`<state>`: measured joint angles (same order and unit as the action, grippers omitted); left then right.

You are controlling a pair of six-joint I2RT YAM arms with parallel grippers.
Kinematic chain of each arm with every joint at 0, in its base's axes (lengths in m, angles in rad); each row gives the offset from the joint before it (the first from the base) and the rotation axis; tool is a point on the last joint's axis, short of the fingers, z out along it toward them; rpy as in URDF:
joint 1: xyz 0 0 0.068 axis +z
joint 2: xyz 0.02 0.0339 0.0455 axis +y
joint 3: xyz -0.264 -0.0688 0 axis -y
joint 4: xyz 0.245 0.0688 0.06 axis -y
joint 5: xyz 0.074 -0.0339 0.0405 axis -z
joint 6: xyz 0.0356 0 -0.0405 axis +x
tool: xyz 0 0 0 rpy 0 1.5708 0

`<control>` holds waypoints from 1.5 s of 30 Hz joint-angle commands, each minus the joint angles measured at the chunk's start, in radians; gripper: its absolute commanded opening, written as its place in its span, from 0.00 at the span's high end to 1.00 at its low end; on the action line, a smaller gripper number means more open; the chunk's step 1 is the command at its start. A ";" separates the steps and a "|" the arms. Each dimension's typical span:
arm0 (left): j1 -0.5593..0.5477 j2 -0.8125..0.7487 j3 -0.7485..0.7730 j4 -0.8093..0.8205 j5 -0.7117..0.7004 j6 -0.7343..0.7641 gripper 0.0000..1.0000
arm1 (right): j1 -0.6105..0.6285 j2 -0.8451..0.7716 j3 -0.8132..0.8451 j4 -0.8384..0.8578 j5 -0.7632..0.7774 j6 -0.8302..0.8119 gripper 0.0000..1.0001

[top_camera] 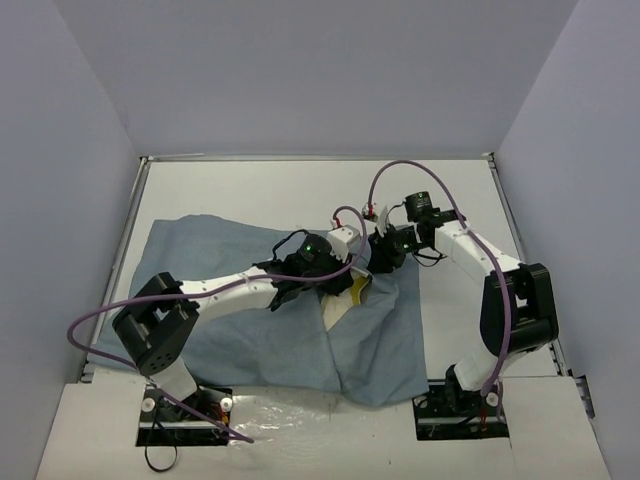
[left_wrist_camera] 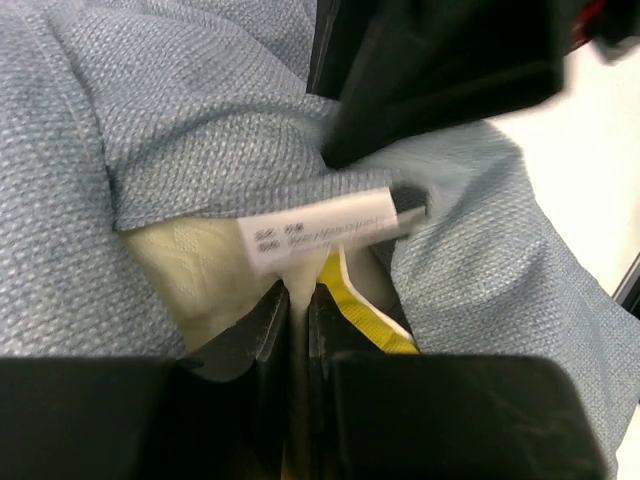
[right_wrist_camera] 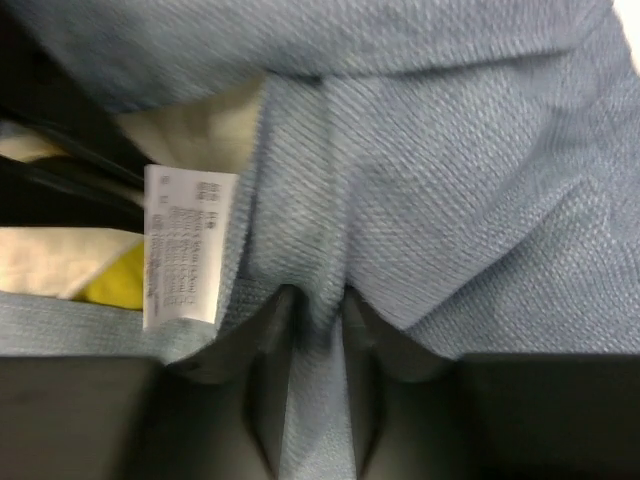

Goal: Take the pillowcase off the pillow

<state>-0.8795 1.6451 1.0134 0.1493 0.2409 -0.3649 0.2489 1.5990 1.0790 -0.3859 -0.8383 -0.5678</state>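
Left jaws are pressed almost together, pinching a cream corner of the pillow [left_wrist_camera: 190, 270] at the mouth of the pillowcase [left_wrist_camera: 200, 110]. Right jaws are closed on a raised fold of the pillowcase hem, just beside a white label [right_wrist_camera: 180, 250].

Location: in the top view the pillowcase [top_camera: 250, 330] lies spread over the counter [top_camera: 250, 190] from left of frame to lower right. Only a small cream and yellow corner of the pillow [top_camera: 343, 305] shows, right of centre, where both arms meet. The rest is covered.

Step in hand, as judged: initial separation, with extraction barely begun.

Next move, as judged:
- Hold both pinches firm
- Draw pillow and hem in opposite directions
- Keep the hem clear of the yellow band [left_wrist_camera: 370, 320], where it could snag
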 commanded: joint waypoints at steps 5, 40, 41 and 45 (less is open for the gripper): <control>0.007 -0.208 -0.074 0.111 -0.009 -0.025 0.98 | -0.042 -0.002 0.018 0.050 0.119 0.069 0.97; 0.241 -0.170 0.062 0.516 -0.120 -0.355 0.98 | 0.047 -0.395 0.035 -0.043 0.015 -0.216 0.08; 0.247 -0.162 0.068 0.515 -0.121 -0.355 0.98 | 0.073 -0.390 0.036 -0.053 0.015 -0.204 0.08; 0.263 -0.125 0.109 0.501 -0.117 -0.364 0.98 | 0.191 -0.372 0.006 -0.027 0.171 -0.083 0.08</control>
<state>-0.6403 1.5436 1.0309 0.5274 0.1226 -0.6960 0.3763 1.1984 1.1072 -0.3653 -0.7536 -0.7086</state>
